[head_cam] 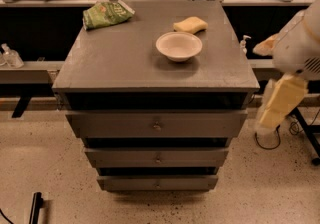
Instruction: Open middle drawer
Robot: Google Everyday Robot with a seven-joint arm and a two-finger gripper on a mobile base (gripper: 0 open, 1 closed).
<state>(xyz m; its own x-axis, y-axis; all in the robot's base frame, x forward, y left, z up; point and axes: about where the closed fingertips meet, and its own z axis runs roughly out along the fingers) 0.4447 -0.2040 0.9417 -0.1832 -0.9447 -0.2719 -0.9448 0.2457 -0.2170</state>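
The grey cabinet [150,68] stands in the middle of the view with three alike drawers. The middle drawer [125,157] is the second front down, with a small round metal knob [158,158] at its centre. It looks pushed in, like the top drawer [115,124] and bottom drawer [130,183]. My gripper [280,103] hangs as a cream-coloured part under the white arm [300,43] at the right edge. It is off the cabinet's right side, above the height of the cabinet top, well away from the knob and touching nothing.
On the cabinet top are a white bowl [179,46], a yellow sponge [190,24] and a green chip bag [106,14]. A long bench [25,70] runs behind, with a bottle [11,56] at left. Cables and a stand leg [305,133] lie on the speckled floor at right.
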